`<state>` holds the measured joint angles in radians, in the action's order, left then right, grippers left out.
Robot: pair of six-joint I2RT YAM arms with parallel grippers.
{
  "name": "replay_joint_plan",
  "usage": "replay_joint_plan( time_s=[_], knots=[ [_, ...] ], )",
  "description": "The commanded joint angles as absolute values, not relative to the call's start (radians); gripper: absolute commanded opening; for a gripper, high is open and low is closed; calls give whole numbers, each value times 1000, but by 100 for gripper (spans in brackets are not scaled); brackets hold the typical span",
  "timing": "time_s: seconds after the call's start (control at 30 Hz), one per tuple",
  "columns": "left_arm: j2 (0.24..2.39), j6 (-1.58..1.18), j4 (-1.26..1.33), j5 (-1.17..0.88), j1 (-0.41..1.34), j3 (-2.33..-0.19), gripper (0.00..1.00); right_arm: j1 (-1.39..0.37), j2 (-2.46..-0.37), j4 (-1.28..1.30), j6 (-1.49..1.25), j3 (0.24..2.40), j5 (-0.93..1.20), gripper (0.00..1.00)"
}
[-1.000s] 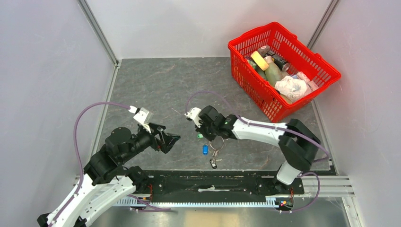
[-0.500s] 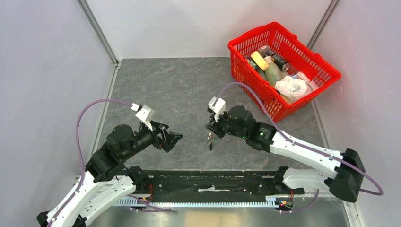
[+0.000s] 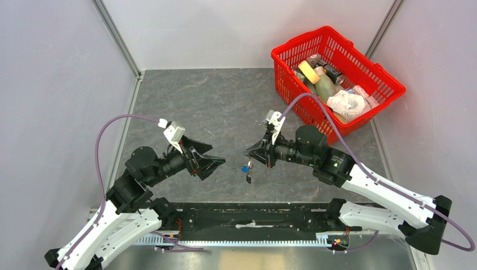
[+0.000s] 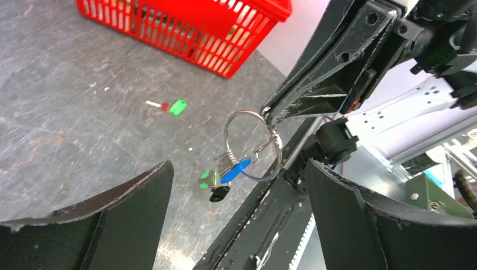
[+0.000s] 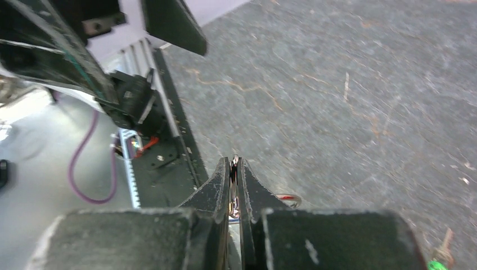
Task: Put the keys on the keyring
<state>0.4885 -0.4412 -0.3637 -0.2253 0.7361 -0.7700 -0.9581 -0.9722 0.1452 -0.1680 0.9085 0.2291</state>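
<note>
My right gripper (image 3: 250, 153) is shut on the thin silver keyring (image 4: 252, 144) and holds it above the table. Keys with blue, green and dark heads (image 4: 226, 175) hang in a bunch from the ring; they also show in the top view (image 3: 247, 170). In the right wrist view the ring shows only as a sliver between the closed fingers (image 5: 233, 188) and an arc beside the right one. My left gripper (image 3: 217, 160) is open and empty, facing the hanging bunch from the left, with its fingers (image 4: 132, 205) either side of it and apart from it. A loose green-headed key (image 4: 171, 107) lies on the table.
The red basket (image 3: 394, 88) with bottles and packets stands at the back right, also in the left wrist view (image 4: 185, 31). A black rail (image 3: 253, 216) runs along the table's near edge below the keys. Grey walls close in both sides.
My right gripper has lifted the keyring and its keys off the table, and the arm has swung out to the right. My left gripper has reached a little right, toward the bunch.
</note>
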Motion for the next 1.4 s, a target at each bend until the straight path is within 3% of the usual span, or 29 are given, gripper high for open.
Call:
replay_joint_plan(
  time_s=[0.0, 0.33, 0.63, 0.9, 1.37],
  knots=[
    [458, -504, -210, -334, 733, -752, 94, -960, -918, 114, -241, 1005, 346, 1],
    [382, -592, 18, -504, 733, -692, 94, -960, -939, 105, -353, 1144, 648, 4],
    [354, -706, 287, -597, 733, -626, 94, -960, -1014, -120, -585, 1192, 826, 3],
    [374, -800, 510, -662, 733, -588, 93, -960, -1126, -427, -849, 1213, 900, 0],
    [382, -798, 548, -659, 733, -573, 92, -960, -1200, -506, -926, 1267, 883, 0]
  ],
)
